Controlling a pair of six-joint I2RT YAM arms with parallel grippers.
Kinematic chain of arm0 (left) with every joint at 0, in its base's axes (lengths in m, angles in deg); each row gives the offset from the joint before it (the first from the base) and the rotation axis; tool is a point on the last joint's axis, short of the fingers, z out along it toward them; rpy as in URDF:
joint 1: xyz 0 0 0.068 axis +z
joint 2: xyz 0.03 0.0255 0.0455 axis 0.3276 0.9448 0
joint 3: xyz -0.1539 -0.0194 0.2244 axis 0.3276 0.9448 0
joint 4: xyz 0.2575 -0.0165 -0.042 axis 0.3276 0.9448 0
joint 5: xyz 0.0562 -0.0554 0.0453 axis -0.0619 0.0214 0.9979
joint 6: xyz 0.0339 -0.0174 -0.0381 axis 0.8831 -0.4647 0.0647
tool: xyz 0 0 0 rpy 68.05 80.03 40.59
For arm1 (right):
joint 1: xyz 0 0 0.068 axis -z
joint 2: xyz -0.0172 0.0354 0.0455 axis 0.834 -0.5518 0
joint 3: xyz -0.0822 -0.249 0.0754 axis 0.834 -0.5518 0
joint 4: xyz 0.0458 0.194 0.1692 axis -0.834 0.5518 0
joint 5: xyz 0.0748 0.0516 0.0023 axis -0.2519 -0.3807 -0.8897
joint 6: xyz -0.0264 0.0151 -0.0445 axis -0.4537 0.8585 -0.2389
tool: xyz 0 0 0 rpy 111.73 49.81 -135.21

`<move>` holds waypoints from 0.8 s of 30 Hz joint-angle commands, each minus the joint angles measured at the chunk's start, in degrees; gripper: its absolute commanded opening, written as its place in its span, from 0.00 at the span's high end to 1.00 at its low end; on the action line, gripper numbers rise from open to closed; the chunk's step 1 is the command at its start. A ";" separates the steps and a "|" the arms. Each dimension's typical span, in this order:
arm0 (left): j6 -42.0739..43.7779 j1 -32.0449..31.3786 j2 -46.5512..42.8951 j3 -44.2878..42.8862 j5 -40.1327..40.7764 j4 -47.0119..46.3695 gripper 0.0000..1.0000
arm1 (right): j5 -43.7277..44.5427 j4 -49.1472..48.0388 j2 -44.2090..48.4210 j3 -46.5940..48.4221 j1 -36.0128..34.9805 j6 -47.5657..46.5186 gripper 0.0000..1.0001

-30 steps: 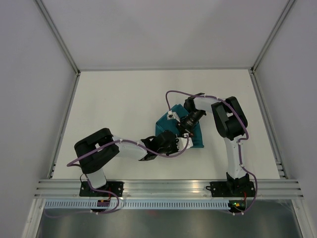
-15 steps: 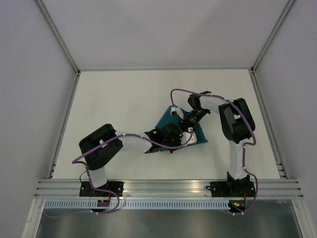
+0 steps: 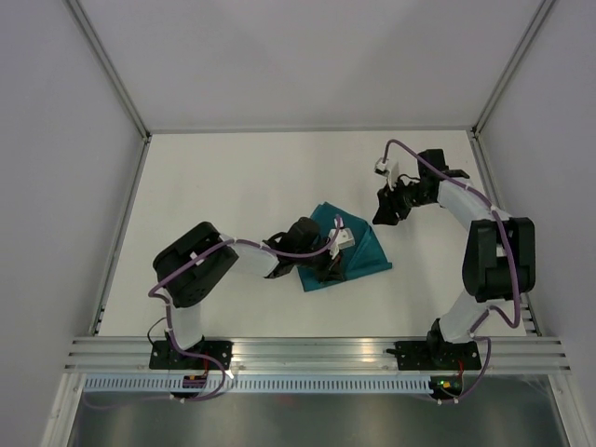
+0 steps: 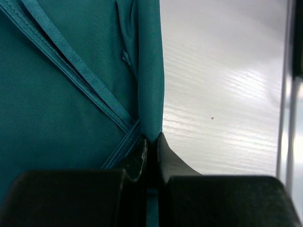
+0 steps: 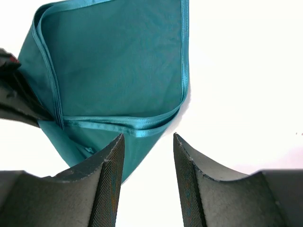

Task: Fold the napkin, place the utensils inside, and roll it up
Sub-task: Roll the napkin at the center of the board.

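The teal napkin (image 3: 369,254) lies folded into a layered, roughly triangular shape in the middle of the white table. My left gripper (image 3: 337,251) is shut on its edge; in the left wrist view the cloth (image 4: 61,94) runs down between the closed fingers of the gripper (image 4: 152,142). My right gripper (image 3: 385,213) is open and empty, above and to the right of the napkin. In the right wrist view the folded cloth (image 5: 113,71) lies beyond the spread fingers of that gripper (image 5: 148,139). The knife is not in view.
The white table (image 3: 233,186) is boxed in by grey walls at the back and sides. A metal rail (image 3: 317,349) runs along the near edge and shows in the left wrist view (image 4: 286,94). The left arm's black end (image 5: 12,104) shows in the right wrist view.
My right gripper has let go of the napkin and drawn back to the upper right, open. My left gripper has stayed nearly in place on the cloth's edge, and the napkin now lies flatter and wider.
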 commanded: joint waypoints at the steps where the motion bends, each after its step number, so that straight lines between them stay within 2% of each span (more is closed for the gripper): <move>1: -10.75 0.14 4.64 6.39 -4.44 0.53 0.98 | -0.36 -5.05 7.28 -5.99 -0.99 -4.01 0.49; 4: -16.72 0.23 5.87 10.00 -3.74 -5.18 0.98 | -0.44 -6.12 12.65 -12.06 -1.60 -10.50 0.47; 8: -21.04 0.23 8.33 11.76 -4.00 -10.20 0.98 | -1.15 -1.72 18.71 -19.16 -4.58 -24.47 0.43; 16: -24.73 0.23 11.85 13.61 -3.83 -15.92 0.98 | 3.33 -1.55 22.94 -27.18 -16.01 -30.03 0.39; 24: -24.39 0.31 11.85 13.53 -3.48 -15.22 0.98 | 4.65 2.67 19.43 -27.01 -18.83 -33.46 0.39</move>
